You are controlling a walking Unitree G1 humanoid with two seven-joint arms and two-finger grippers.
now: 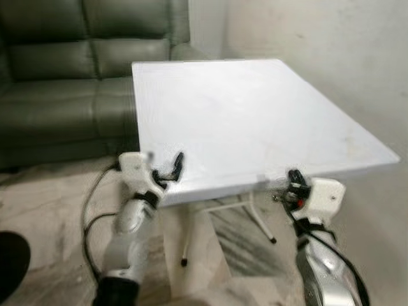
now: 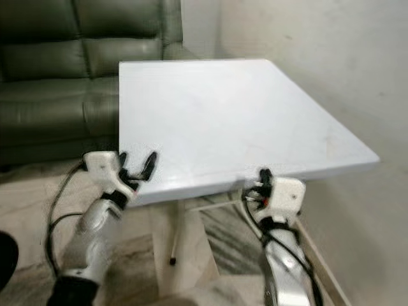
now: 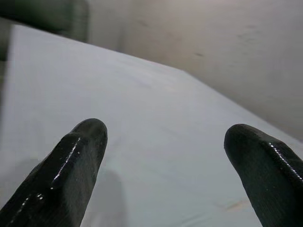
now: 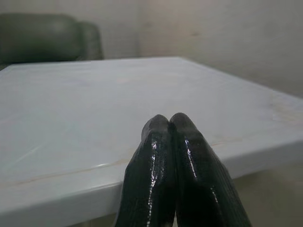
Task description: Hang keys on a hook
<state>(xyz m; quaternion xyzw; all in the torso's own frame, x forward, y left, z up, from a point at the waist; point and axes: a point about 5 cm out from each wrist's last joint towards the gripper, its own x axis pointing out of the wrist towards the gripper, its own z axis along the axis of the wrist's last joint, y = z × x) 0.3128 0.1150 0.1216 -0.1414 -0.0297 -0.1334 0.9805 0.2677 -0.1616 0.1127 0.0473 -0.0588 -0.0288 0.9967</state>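
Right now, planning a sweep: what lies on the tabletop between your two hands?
Nothing: the white square tabletop between the left hand and right hand is bare in both eye views.

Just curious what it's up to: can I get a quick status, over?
Left gripper open at the square white table's near edge. Right gripper shut, empty, at the same edge. No keys or hook seen. Dark green leather sofa behind.
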